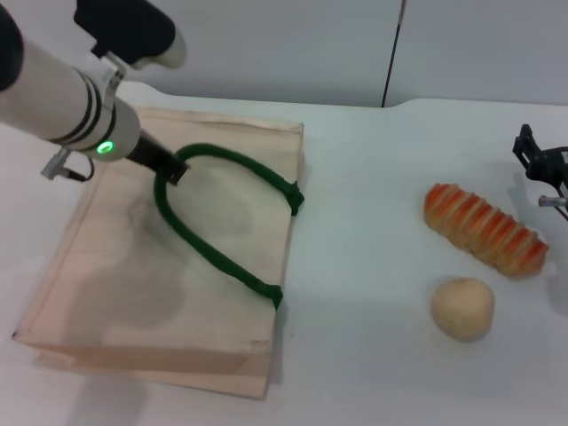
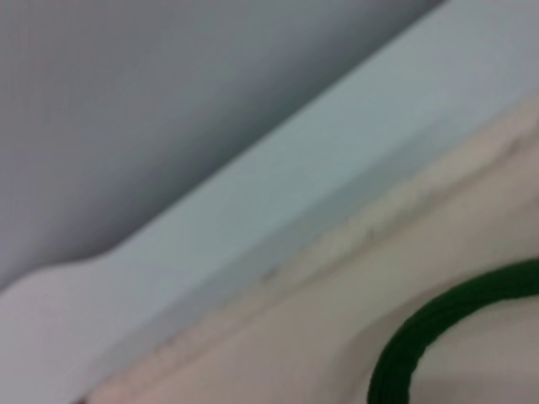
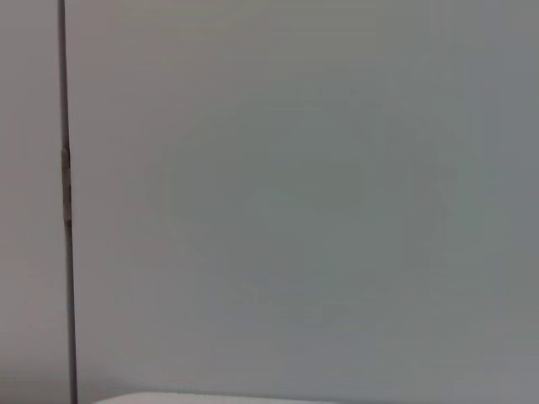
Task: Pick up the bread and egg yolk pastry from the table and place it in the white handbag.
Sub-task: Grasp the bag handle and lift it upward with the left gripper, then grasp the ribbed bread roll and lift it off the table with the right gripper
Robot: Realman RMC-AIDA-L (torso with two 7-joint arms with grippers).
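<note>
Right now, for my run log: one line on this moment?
left gripper at bag handle | right gripper idle | bread, pastry on table

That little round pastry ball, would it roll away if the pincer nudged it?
Probably: the egg yolk pastry looks smooth and round, sitting loose on the flat table. Its crumbly-looking surface suggests it might dent under a hard squeeze.

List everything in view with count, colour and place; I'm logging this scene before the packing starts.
white handbag: one, cream, lying flat on the table's left side
rope handle: one visible, dark green, on top of the handbag
bread: one, tan with orange stripes, right side
egg yolk pastry: one, pale beige, just in front of the bread
table: one, white
left gripper: at the rope handle, over the handbag
right gripper: black, at the right edge beyond the bread
</note>
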